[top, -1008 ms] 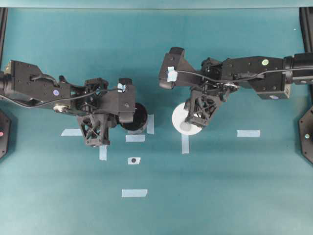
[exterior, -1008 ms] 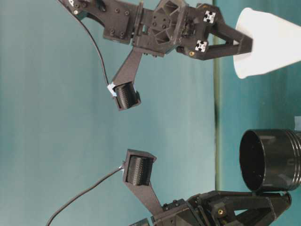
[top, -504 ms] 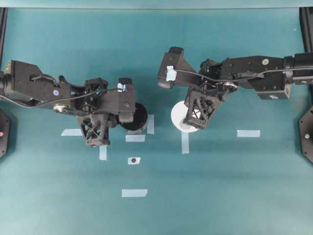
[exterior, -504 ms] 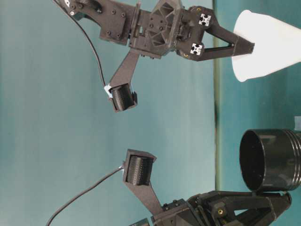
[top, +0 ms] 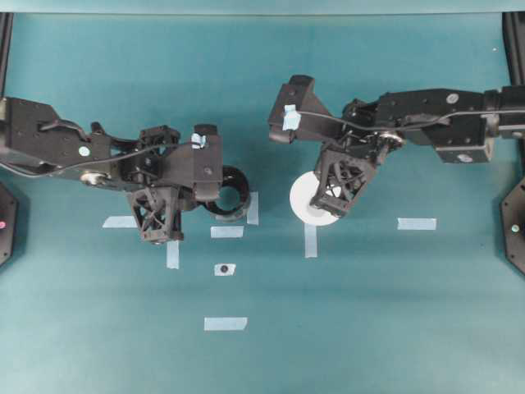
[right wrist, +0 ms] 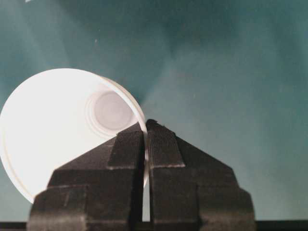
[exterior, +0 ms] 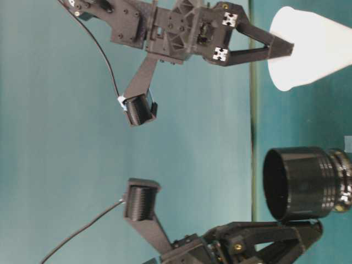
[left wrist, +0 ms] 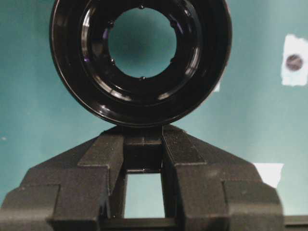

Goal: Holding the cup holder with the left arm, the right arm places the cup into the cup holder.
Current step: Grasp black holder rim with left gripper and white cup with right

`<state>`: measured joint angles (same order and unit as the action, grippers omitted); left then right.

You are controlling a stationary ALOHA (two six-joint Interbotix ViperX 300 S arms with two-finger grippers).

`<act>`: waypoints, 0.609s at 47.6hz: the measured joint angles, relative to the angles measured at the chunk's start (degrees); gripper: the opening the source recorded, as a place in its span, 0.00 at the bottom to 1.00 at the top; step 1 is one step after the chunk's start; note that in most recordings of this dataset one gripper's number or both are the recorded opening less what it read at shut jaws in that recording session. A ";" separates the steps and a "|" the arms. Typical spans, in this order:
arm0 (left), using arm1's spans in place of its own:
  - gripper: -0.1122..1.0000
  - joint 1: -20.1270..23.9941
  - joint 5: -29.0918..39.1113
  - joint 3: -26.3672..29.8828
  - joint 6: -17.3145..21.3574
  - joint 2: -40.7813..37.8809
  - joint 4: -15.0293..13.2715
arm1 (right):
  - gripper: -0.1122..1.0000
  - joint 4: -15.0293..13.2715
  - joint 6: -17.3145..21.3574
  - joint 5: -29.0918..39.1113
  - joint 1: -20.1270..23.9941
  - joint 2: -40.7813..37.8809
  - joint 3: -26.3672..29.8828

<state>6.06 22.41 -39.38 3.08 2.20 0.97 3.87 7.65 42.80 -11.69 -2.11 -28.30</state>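
Black cup holder is clamped in the left fingers. The right fingers pinch the cup rim, almost shut; placing remains.

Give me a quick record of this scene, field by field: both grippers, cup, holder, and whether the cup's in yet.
left gripper: shut on the cup holder's side tab
right gripper: shut on the cup's rim, one of the fingers inside, one outside
cup: white, apart from the holder
cup holder: glossy black, open through the bottom in the left wrist view
placement: not yet done
table: teal, with pale tape strips
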 measured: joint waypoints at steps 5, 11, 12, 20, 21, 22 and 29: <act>0.29 0.00 0.09 0.00 0.00 0.53 0.09 | 0.13 0.88 0.00 0.35 -0.44 1.14 0.00; 0.29 0.00 0.18 0.00 0.09 0.97 0.09 | 0.13 1.41 0.00 0.44 -0.88 2.90 0.00; 0.29 0.00 0.18 0.00 0.00 0.97 0.00 | 0.13 1.41 0.00 0.44 -1.05 3.16 0.00; 0.29 -0.18 0.70 0.62 0.00 0.97 0.00 | 0.13 1.93 0.00 1.76 -1.76 5.36 0.00; 0.29 -0.18 0.88 0.79 0.00 1.05 0.00 | 0.13 1.93 0.00 1.93 -1.85 5.62 0.00; 0.29 -0.18 1.05 0.88 0.00 0.97 0.00 | 0.13 1.93 0.00 2.11 -1.85 5.80 0.00; 0.29 -0.44 2.02 2.29 0.00 0.97 0.00 | 0.12 2.02 1.49 2.72 -1.85 7.21 0.18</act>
<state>5.63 24.43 -37.09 3.08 3.16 0.97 5.89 9.14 45.53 -13.54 5.10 -28.13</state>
